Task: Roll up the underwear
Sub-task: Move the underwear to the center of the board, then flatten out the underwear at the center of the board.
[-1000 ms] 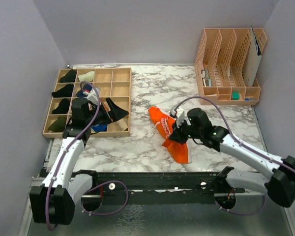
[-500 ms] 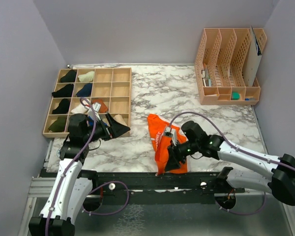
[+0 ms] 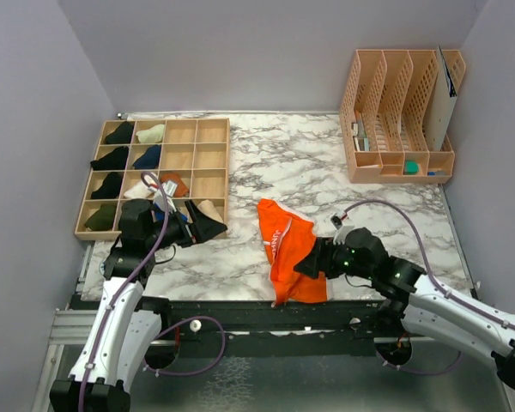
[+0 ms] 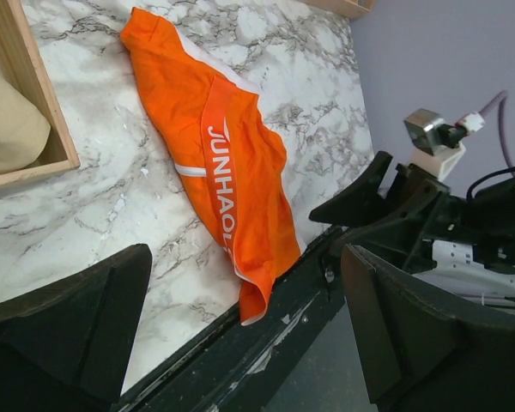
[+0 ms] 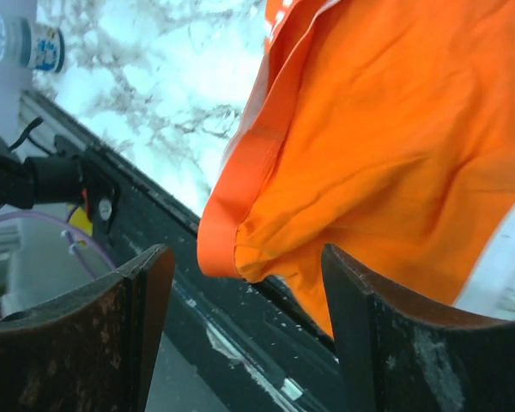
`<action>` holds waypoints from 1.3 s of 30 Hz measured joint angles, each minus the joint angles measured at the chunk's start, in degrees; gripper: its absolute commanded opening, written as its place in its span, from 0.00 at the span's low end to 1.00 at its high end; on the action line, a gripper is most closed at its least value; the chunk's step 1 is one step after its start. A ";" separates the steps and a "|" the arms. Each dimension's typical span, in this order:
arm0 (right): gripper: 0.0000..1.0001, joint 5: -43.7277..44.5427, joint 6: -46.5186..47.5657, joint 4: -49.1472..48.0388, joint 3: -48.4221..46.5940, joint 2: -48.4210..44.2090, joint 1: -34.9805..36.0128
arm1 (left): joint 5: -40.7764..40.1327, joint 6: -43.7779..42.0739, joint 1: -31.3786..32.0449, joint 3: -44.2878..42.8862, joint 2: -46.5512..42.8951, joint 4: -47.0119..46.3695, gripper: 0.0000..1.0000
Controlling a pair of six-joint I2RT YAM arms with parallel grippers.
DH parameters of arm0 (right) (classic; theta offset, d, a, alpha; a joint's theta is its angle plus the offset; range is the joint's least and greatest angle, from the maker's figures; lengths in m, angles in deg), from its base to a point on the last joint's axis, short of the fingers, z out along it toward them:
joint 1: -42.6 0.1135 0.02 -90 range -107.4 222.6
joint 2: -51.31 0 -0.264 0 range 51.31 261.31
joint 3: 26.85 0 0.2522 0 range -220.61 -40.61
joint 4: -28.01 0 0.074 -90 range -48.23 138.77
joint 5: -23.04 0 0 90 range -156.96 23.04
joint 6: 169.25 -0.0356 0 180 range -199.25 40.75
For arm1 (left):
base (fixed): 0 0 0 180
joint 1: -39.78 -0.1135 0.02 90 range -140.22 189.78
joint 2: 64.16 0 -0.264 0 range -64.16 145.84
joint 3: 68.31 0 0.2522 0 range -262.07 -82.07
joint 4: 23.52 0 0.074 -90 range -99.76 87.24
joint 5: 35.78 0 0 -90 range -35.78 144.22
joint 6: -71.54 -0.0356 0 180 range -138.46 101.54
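The orange underwear [image 3: 285, 249] with a white lettered waistband lies stretched out at the table's front edge, its lower corner hanging over the black rail. In the left wrist view the orange underwear [image 4: 232, 163] lies ahead of my left gripper [image 4: 240, 343], which is wide open and holds nothing. My left gripper [image 3: 210, 225] hovers by the organizer's front right corner. Just right of the cloth's lower end, my right gripper [image 3: 307, 264] is open. In its own view, the right gripper [image 5: 240, 343] frames the hanging corner [image 5: 266, 249] without pinching it. A rust-brown underwear [image 3: 177, 183] sits in the organizer.
A wooden compartment organizer [image 3: 212, 163] with dark, blue and cream bundles stands at the back left. A wooden file rack [image 3: 401, 112] stands at the back right. The black rail [image 3: 266, 313] runs along the table's front edge. Purple walls close in both sides.
My right gripper dragged the orange underwear toward the front edge, then opened and let it go. The left arm pulled back from the organizer and now holds still.
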 measured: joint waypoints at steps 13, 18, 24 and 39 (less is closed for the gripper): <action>0.60 7.98 -1.92 0.26 -15.02 24.87 18.91 | -0.76 -0.15 0.00 0.02 0.74 0.20 0.99; 0.61 26.82 -8.28 8.63 -21.31 33.18 35.17 | -3.06 -0.15 0.00 0.02 1.84 1.60 0.99; 0.60 41.99 -22.58 25.77 -33.07 51.91 42.25 | -5.22 -0.02 0.00 0.02 1.77 2.58 0.99; 0.23 48.52 -24.26 26.47 -28.00 50.23 40.19 | -8.63 0.39 0.00 0.02 2.08 3.06 0.99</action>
